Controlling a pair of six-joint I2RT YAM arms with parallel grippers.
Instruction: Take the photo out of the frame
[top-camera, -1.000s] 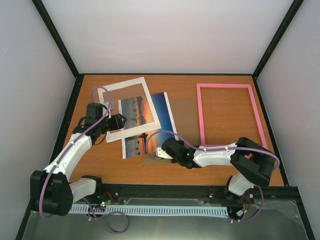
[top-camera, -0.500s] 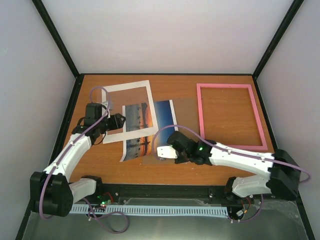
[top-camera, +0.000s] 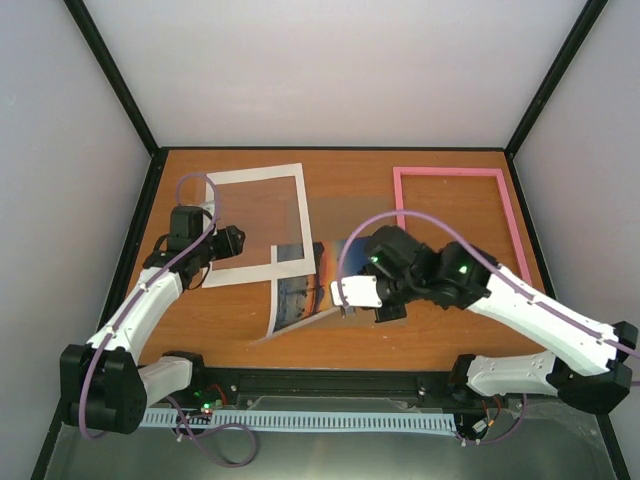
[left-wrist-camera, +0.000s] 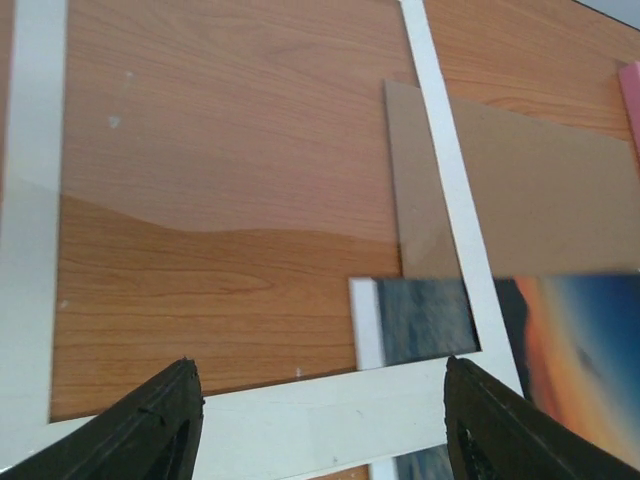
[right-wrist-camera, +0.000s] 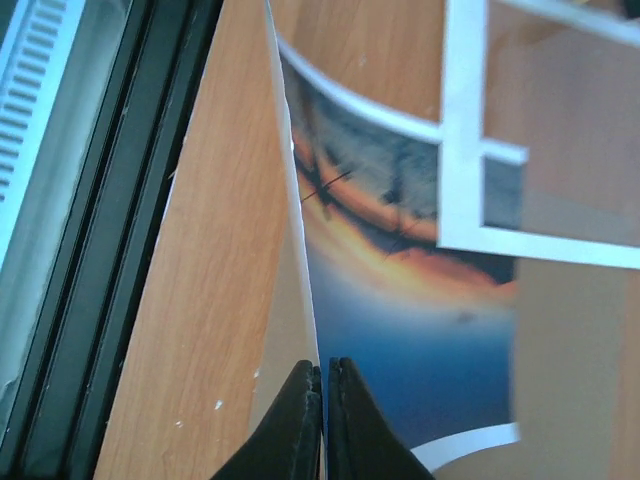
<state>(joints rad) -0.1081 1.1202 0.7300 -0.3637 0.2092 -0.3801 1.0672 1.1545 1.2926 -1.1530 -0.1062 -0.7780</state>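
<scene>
right end effector (right-wrist-camera: 323, 372) pinches the photo (right-wrist-camera: 400, 300) by its edge.

I read no text, label, brand, number or sign in any view; photo (right-wrist-camera: 400, 300) shows picture only, no lettering

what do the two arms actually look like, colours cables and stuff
The left arm and the right arm both have rounded white link shells joined by chunky black joint housings. A thin lilac cable runs in loose loops along each arm. Small green lights glow on the right arm's black housings. The jaws are plain black and tapered, with no markings visible.
</scene>
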